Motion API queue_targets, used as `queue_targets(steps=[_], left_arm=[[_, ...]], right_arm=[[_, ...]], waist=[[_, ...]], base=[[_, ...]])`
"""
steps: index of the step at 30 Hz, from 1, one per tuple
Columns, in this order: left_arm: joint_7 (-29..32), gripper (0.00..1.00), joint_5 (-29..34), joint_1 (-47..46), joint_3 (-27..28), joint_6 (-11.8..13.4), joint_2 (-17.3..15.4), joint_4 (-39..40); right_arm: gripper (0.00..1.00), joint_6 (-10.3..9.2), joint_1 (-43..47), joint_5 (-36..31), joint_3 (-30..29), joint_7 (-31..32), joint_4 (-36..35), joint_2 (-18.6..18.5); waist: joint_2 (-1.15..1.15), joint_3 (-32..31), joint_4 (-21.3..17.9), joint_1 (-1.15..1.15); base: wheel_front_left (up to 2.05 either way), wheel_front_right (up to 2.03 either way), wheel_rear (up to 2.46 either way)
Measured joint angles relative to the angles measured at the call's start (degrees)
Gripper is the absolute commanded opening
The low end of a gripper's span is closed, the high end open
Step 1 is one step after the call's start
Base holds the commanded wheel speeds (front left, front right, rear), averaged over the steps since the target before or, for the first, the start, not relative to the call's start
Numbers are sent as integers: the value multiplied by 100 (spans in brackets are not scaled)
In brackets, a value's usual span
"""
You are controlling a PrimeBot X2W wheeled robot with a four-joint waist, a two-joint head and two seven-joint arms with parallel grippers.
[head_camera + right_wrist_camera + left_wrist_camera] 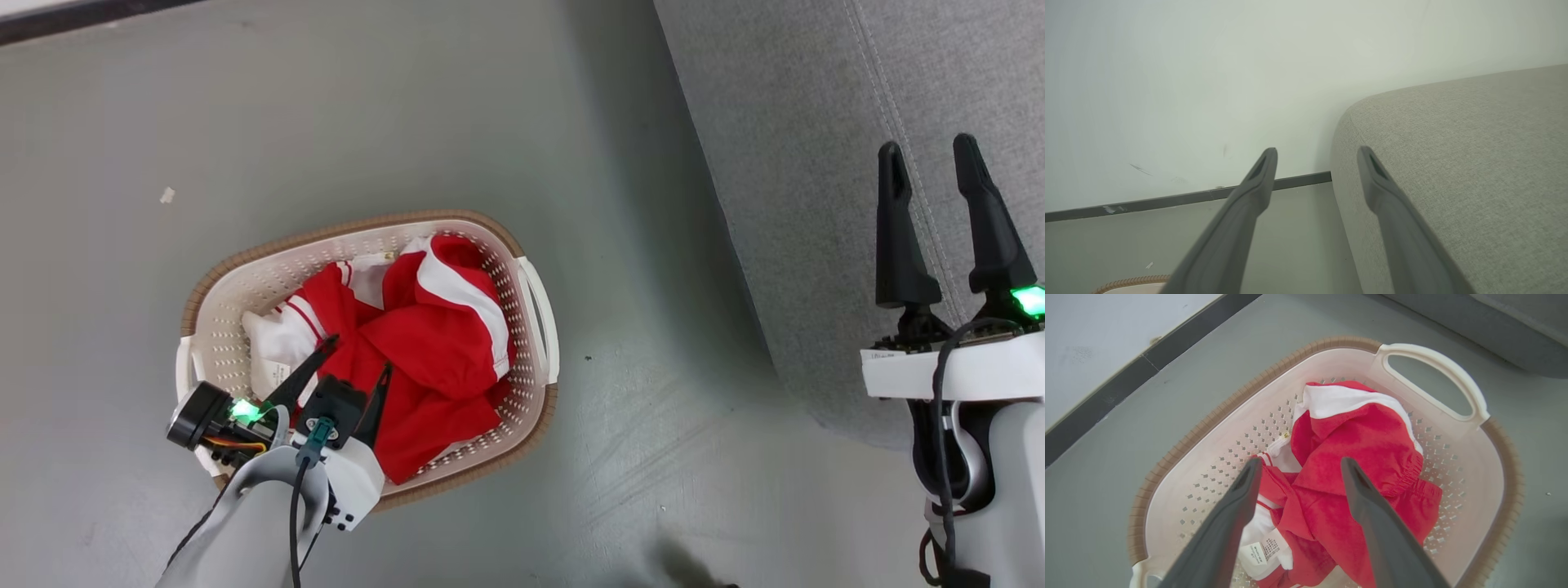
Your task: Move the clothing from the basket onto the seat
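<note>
Red clothing (pixel 424 343) with white panels lies crumpled in the cream basket (pixel 535 302), which stands on the grey floor left of the seat (pixel 816 122). My left gripper (pixel 357 354) hangs open over the basket's near end, its fingers spread just above the garments. In the left wrist view the clothing (pixel 1363 457) shows between and beyond the open left gripper (pixel 1300 467), with a white care label (pixel 1263 551) near the fingers; the basket's rim (pixel 1208 420) and handle surround it. My right gripper (pixel 929 157) stands open over the seat's edge. The right wrist view shows the right gripper (pixel 1316 157) holding nothing beside the seat (pixel 1453 163).
A pale wall with a dark skirting strip (pixel 1167 200) runs behind the floor. A small white scrap (pixel 166 194) lies on the floor left of the basket. A sliver of the basket's rim (pixel 1131 281) shows at the bottom of the right wrist view.
</note>
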State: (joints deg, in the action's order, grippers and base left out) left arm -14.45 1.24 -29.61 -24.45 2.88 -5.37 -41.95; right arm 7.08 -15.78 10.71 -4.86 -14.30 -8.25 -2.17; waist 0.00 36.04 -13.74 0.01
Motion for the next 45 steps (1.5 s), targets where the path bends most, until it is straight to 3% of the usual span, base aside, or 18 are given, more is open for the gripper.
queue_targets(steps=[12,45], left_arm=[[0,100,224,-389,-121,30,-16,-542],[483,100,533,-1189,-57,564,-348,-1761]], right_arm=[[100,0,-340,62,51,0,1,-2],[100,2,-606,192,198,-8,14,-2]], waist=[[0,388,-189,0],[0,1028,-616,0]], base=[[0,0,0],[0,0,0]])
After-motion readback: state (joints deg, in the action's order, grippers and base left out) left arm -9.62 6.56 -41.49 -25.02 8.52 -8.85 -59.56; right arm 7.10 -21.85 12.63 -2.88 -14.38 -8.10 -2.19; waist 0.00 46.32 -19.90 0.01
